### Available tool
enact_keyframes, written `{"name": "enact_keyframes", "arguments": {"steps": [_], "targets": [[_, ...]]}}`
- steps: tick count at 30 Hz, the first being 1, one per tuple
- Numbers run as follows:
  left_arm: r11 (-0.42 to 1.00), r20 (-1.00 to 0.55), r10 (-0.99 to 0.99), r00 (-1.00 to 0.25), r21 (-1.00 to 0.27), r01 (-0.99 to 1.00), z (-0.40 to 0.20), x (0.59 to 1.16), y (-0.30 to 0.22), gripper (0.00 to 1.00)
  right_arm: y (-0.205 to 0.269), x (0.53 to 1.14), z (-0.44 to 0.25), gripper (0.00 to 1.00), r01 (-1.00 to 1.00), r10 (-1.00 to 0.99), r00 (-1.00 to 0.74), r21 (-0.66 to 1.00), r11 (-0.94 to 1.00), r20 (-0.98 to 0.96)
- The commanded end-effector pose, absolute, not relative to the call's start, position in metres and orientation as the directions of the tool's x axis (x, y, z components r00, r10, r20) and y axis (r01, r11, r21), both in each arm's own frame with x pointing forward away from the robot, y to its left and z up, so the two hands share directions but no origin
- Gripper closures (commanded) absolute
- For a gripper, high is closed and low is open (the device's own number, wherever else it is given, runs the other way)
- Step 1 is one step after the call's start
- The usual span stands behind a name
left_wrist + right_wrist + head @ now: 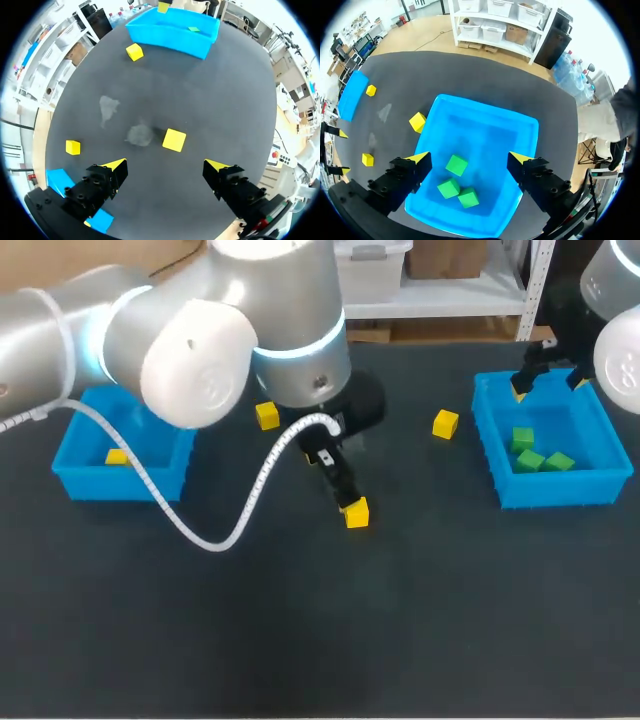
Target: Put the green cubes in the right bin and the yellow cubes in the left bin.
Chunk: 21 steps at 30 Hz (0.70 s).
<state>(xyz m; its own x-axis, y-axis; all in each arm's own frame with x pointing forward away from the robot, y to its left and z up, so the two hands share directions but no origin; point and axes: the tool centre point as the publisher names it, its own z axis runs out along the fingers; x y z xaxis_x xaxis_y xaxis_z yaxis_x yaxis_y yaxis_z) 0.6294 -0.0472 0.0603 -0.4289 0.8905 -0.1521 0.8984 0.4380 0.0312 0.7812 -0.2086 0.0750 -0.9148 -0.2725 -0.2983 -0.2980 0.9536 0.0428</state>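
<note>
Bright, even light is coming from overhead, leaving the dark table (450, 640) with only soft, faint shadows. Glare is blooming on the left arm (200, 380) at 10 o'clock in the head view, and pale patches (107, 107) are shining on the tabletop ahead of the left gripper (167, 165)

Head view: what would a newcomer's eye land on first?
The big silver left arm fills the upper left and extends to the middle of the table, with the left gripper open just above a yellow cube. At the right, the right gripper hangs open over the right bin, which holds three green cubes.
</note>
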Motion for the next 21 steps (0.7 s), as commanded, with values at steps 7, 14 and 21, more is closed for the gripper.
{"name": "enact_keyframes", "arguments": {"steps": [7,14,21], "targets": [[0.440,-0.099,0.898,-0.430,0.124,0.890,0.037,0.629,-0.060,0.00,-0.209,0.778,0.075,0.00,-0.295,-0.270,-0.913,0.038,0.955,-0.305],[0.459,-0.067,0.887,-0.457,0.232,0.858,0.014,0.644,-0.062,0.00,-0.209,0.778,0.075,0.00,-0.295,-0.270,-0.913,0.038,0.955,-0.305],[0.483,-0.081,0.876,-0.476,0.155,0.862,0.004,0.652,-0.073,0.00,-0.209,0.778,0.075,0.00,-0.295,-0.270,-0.913,0.038,0.955,-0.305]]}}
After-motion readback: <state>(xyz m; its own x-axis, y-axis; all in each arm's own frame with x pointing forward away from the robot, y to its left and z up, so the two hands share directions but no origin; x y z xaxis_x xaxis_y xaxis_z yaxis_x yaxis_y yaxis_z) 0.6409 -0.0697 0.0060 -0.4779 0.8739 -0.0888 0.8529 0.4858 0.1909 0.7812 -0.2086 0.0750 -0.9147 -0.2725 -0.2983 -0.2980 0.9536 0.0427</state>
